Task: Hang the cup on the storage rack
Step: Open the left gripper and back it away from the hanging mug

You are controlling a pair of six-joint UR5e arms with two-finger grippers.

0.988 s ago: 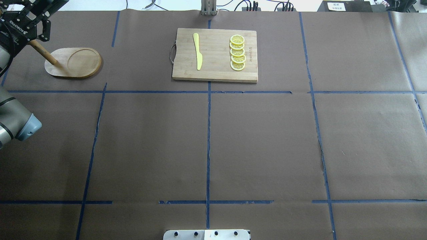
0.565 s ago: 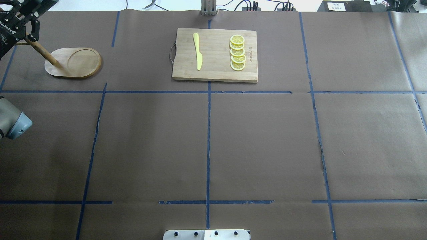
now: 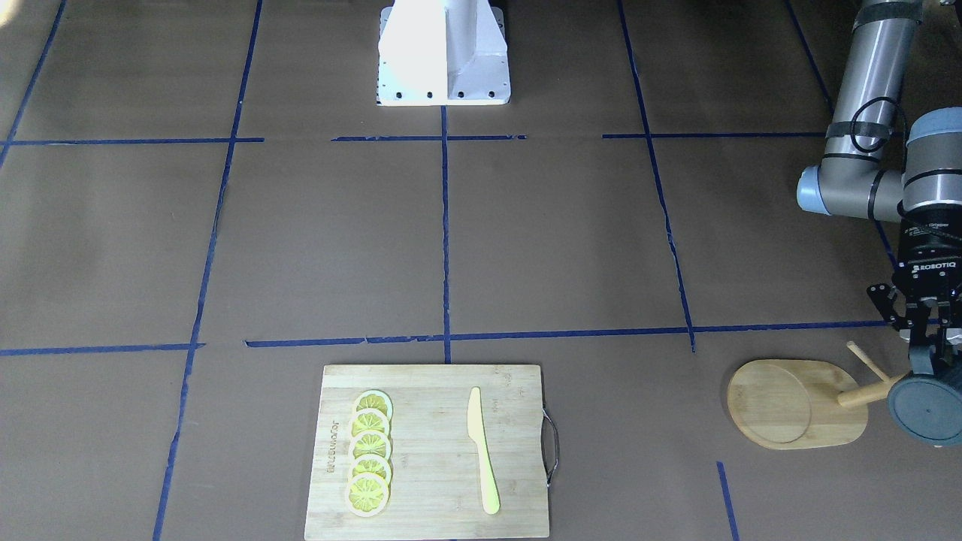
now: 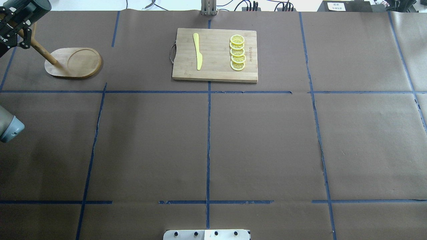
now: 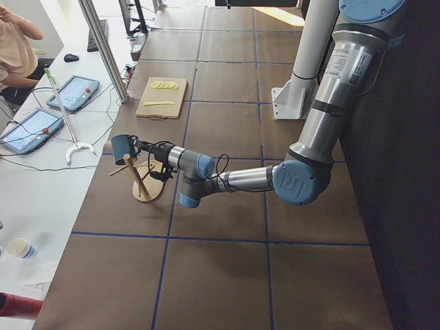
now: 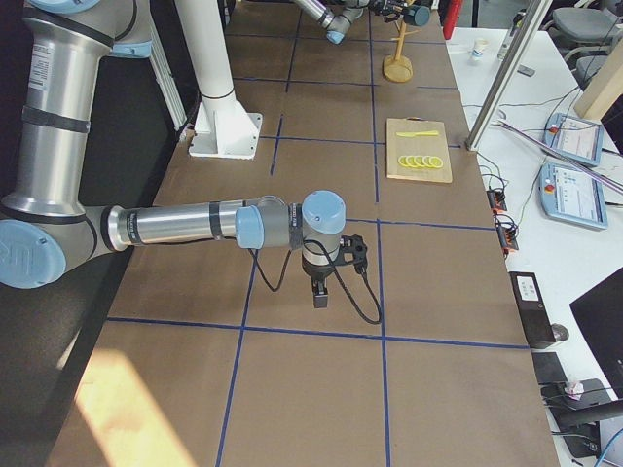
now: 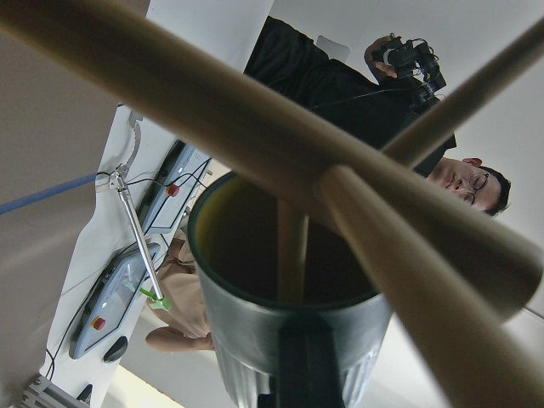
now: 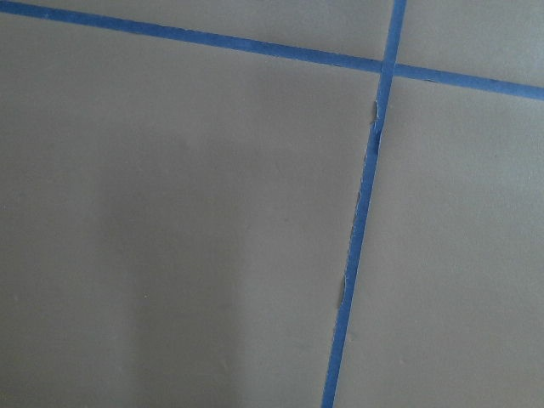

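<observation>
Cup (image 3: 928,409): one, pinched in my left gripper (image 3: 923,359), aloft among the storage rack (image 3: 789,406) pegs at the desk's far-left corner; judged not yet hung. Change: my left gripper and elbow have drawn further toward the left edge within the last second; the rack is unmoved. Right gripper (image 6: 319,292): over mid-desk, empty; whether open or closed cannot be told.
</observation>
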